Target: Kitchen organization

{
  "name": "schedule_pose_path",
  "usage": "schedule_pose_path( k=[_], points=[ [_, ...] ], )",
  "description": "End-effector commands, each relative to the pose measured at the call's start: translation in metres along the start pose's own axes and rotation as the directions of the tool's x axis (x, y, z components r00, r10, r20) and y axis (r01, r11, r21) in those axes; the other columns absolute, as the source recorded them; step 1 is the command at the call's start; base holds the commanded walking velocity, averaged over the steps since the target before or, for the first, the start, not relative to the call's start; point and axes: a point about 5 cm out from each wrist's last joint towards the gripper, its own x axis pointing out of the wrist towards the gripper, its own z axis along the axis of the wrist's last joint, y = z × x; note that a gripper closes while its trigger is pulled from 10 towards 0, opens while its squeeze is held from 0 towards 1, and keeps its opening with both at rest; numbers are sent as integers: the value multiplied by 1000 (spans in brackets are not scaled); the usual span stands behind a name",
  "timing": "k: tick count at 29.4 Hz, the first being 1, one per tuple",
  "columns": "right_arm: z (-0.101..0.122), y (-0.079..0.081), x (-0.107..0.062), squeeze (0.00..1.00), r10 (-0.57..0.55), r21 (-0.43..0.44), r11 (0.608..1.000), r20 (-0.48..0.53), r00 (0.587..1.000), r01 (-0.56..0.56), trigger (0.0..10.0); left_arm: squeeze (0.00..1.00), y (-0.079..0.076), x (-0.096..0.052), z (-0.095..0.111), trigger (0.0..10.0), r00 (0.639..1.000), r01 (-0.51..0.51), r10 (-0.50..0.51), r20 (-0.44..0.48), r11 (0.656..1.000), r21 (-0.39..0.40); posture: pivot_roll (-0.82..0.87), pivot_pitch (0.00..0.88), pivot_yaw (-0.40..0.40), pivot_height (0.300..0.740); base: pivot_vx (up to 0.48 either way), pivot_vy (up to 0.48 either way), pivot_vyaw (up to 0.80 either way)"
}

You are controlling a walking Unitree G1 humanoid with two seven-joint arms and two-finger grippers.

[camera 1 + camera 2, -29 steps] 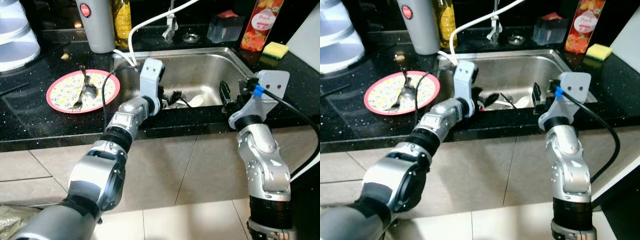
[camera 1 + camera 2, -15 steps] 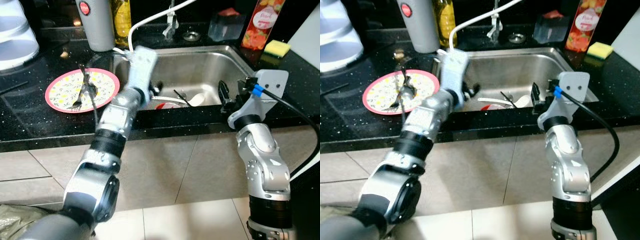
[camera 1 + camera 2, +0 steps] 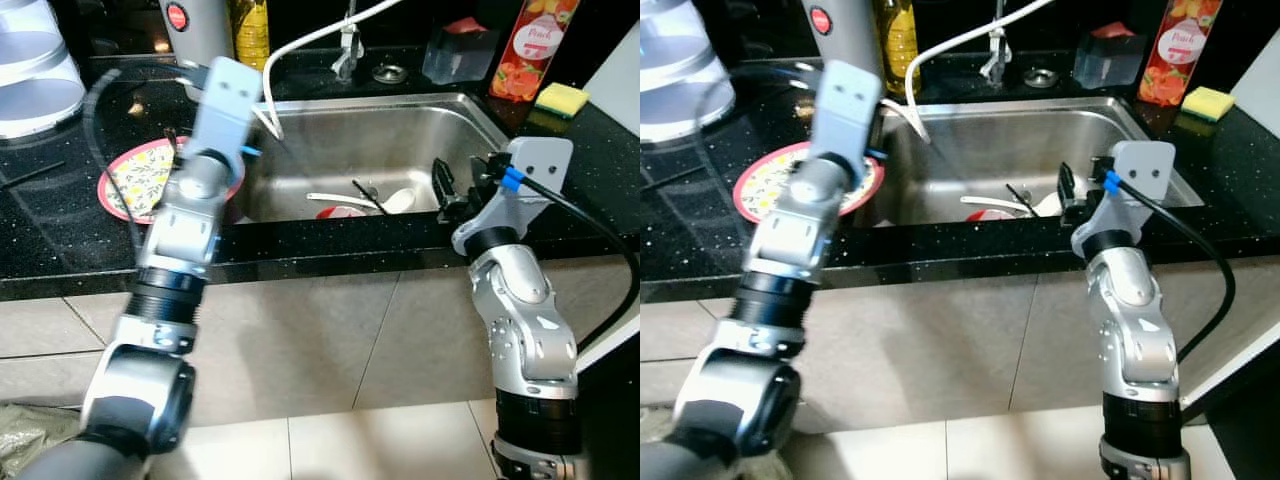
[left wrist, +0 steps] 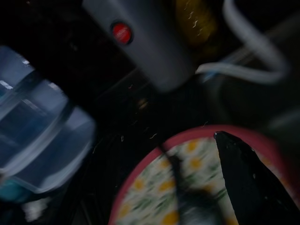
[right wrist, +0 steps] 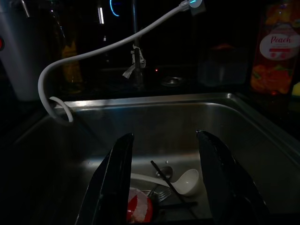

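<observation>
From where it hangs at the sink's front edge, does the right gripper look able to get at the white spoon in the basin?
Probably yes. The right gripper is open at the sink front rim, facing forward into the basin with the white spoon ahead of it. Nothing stands between them, though a dark utensil lies beside the spoon.

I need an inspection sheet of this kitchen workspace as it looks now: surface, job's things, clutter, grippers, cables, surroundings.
Surface: black speckled counter around a steel sink.
Job's things: flowered plate left of the sink; white spoon and a red-and-white item in the basin.
Clutter: peach bottle, yellow sponge, grey canister, oil bottle.
Grippers: left gripper over the plate, state unclear; right gripper open, facing the basin.
Cables: white hose; black cable.
Surroundings: tiled floor.
</observation>
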Motion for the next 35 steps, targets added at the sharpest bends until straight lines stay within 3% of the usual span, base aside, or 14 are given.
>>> schedule_pose_path(
  k=[1, 5, 7, 9, 11, 12, 13, 14, 16, 17, 24, 25, 27, 35],
  points=[
    [1, 1, 0, 0, 1, -6, 1000, 10, 1000, -1, 10000, 0, -1, -4, -11, 10000, 998, 37, -35, -53, 998, 44, -8, 31, 23, 740, 0, 0, 0],
    [0, -3, 0, 0, -9, -7, 1000, 8, 1000, 9, 10000, 0, 1, -8, -18, 10000, 990, 105, -99, -99, 993, 54, 1, 26, 20, 740, 0, 0, 0],
    [-1, -2, 0, 0, -5, -12, 1000, 6, 1000, 5, 10000, 0, 6, -11, -21, 10000, 983, 126, -129, -127, 991, -32, -1, 16, 22, 740, 0, 0, 0],
    [-1, -2, 0, 0, -5, -9, 1000, 8, 1000, 5, 10000, 0, 8, -11, -26, 10000, 974, 125, -154, -166, 977, -174, -1, 16, 22, 740, 0, 0, 0],
    [-1, -2, 1, 0, -6, -6, 1000, 9, 1000, 6, 10000, 0, 7, -11, -29, 10000, 969, 116, -162, -186, 965, -236, 9, 16, 15, 740, 0, 0, 0],
    [-2, -1, 2, 0, -2, -5, 1000, 7, 1000, 3, 10000, 341, 7, -9, -31, 10000, 967, 100, -161, -198, 952, -290, 14, 15, 6, 740, 0, 0, 0],
    [-2, 0, 2, 0, 0, -4, 1000, 5, 1000, 0, 10000, 341, 7, -8, -32, 10000, 965, 88, -163, -206, 940, -329, 14, 15, 6, 740, 0, 0, 0],
    [-2, 2, 3, 0, 9, -3, 1000, 4, 1000, -9, 10000, 667, 6, -6, -33, 10000, 963, 79, -171, -210, 919, -386, 15, 15, 2, 740, 0, 0, 0],
    [-2, 3, 4, 0, 17, -1, 1000, 5, 1000, -17, 10000, 671, 5, -4, -35, 10000, 960, 71, -177, -215, 901, -428, 15, 15, 2, 740, 0, 0, 0],
    [-2, 5, 5, 0, 23, 4, 1000, 6, 1000, -23, 10000, 1000, 3, -1, -36, 10000, 958, 67, -184, -220, 890, -451, 31, 23, -9, 740, 0, 0, 0],
    [-4, 13, 5, 0, 48, 13, 999, 2, 999, -48, 10000, 1000, 0, 16, -52, 10000, 934, 6, -191, -300, 852, -523, 17, 21, -1, 740, 0, 0, 0],
    [-4, 13, 5, 0, 46, 15, 999, 3, 999, -46, 10000, 43, 0, 20, -52, 10000, 933, 1, -193, -302, 844, -537, 10, 30, 1, 740, 0, 0, 0],
    [-4, 11, 4, 0, 40, 14, 999, 2, 999, -40, 10000, 0, -2, 26, -52, 10000, 932, -1, -196, -305, 839, -544, 10, 31, 2, 740, 0, 0, 0],
    [-4, 8, 2, 0, 28, 8, 1000, -1, 1000, -28, 10000, 0, -6, 37, -54, 10000, 925, -37, -185, -333, 827, -561, -8, 27, 12, 740, 0, 0, 0]
  ],
)
